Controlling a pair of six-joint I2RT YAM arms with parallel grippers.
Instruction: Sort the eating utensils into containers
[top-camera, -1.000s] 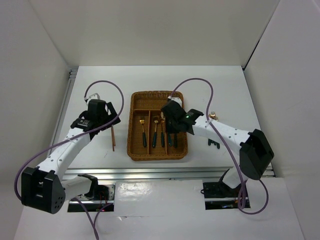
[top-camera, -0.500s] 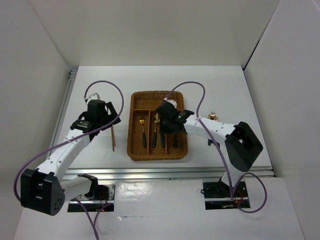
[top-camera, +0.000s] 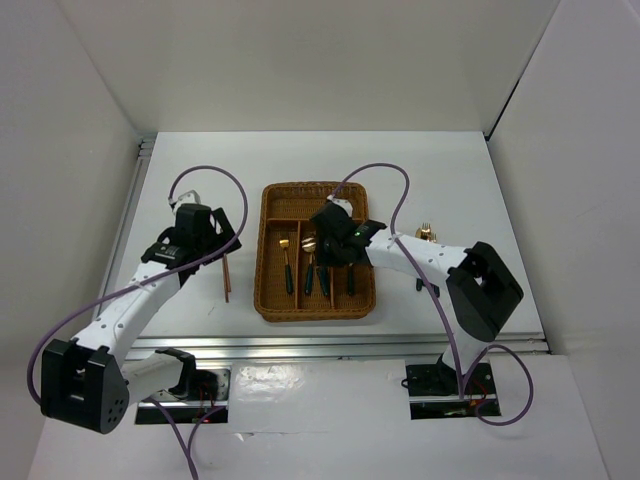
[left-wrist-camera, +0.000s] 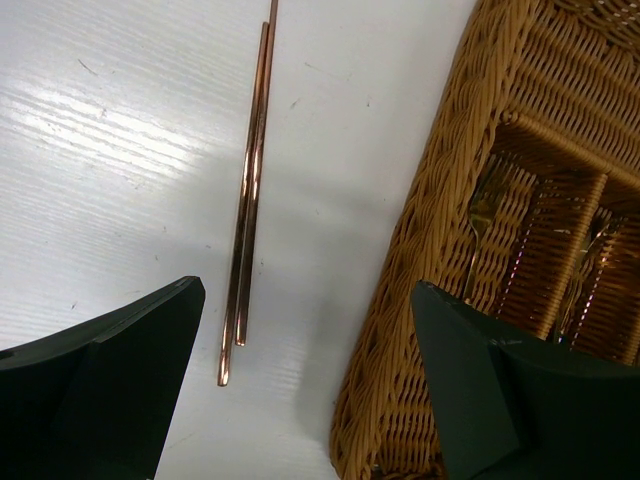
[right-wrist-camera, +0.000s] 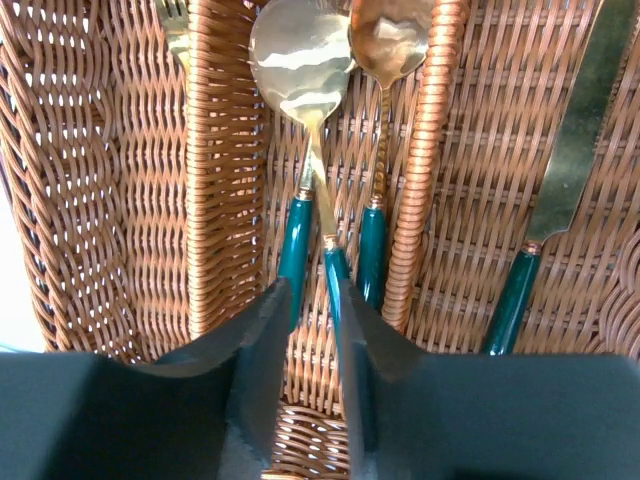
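Observation:
The brown wicker tray lies at the table's middle. My right gripper hangs low over its middle slot. Its jaws stand slightly open around a green spoon handle, which rests against the right finger with a gap on the left. Two more green-handled spoons lie beside it. A knife is in the right slot and a fork in the left one. My left gripper is wide open above two copper chopsticks and the tray's left wall.
A gold utensil head shows on the table beside my right arm. A small dark piece lies nearer the front edge. The chopsticks lie on the table left of the tray. White walls enclose the table.
My right gripper moved left from the tray's right side to over the middle slot, and its jaws have parted a little. The left arm has barely shifted.

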